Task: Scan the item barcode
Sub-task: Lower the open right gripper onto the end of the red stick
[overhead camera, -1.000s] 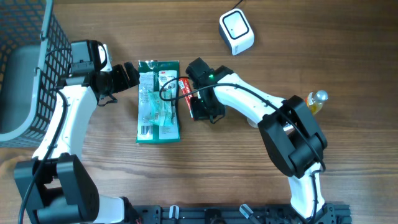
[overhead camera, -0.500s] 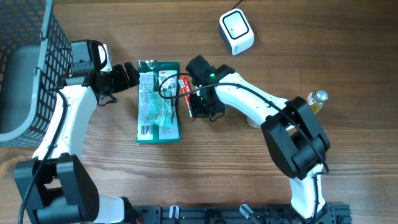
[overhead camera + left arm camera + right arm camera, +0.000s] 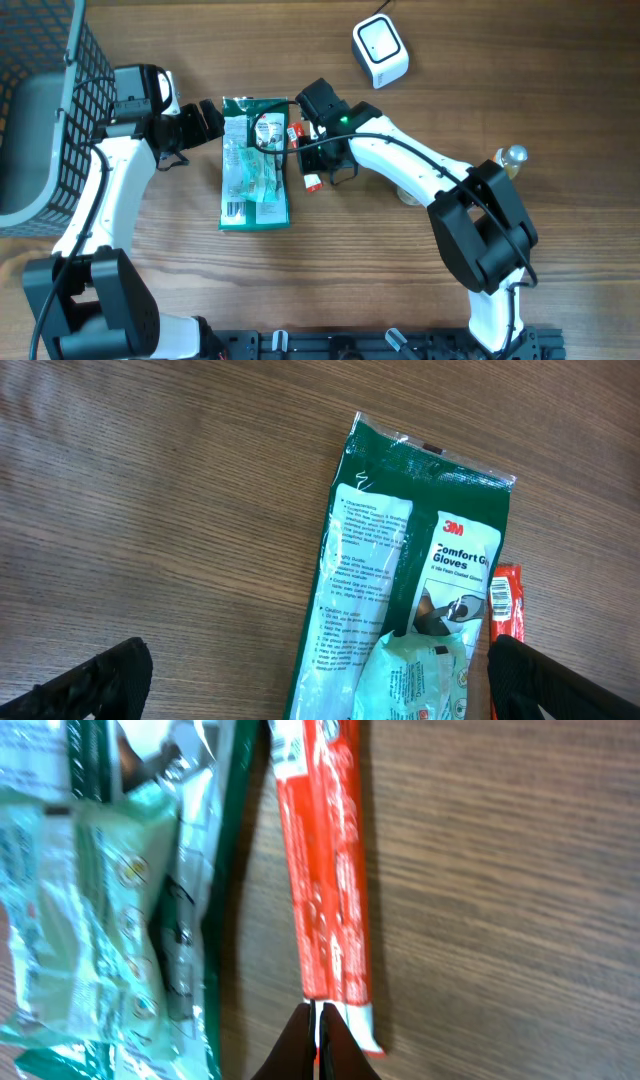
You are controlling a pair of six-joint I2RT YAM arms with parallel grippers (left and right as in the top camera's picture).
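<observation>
Basket [image 3: 45, 110]: dark wire, at the far left of the wooden table [image 3: 150, 260], cut off by the frame edges; only the overhead view shows it.
Left gripper [image 3: 208, 122] [image 3: 320, 685]: jaws spread wide and holding nothing, just left of the glove pack's top end; its wrist view catches only the two dark fingertips in the bottom corners.
Glove pack [image 3: 255, 165] [image 3: 400, 590] [image 3: 120, 890]: a green pack lying flat, long side running up and down in the overhead view. The brand and "Gloves" can be read only in the left wrist view, where the lower half is cut off.
Red packet [image 3: 312, 182] [image 3: 503, 605] [image 3: 325, 870]: a thin strip just right of the glove pack and alongside it. From overhead it is mostly hidden under the right gripper; the right wrist view shows almost its full length.
Right gripper [image 3: 320, 165] [image 3: 318, 1045]: jaws pressed together at the packet's near end; it is unclear whether they pinch its edge.
Scanner [image 3: 380, 50]: a white box, well apart at the upper right, with its cable [image 3: 382, 8] cut off at the top.
Bottle [image 3: 508, 162]: small and yellowish, partly hidden behind the right arm.
</observation>
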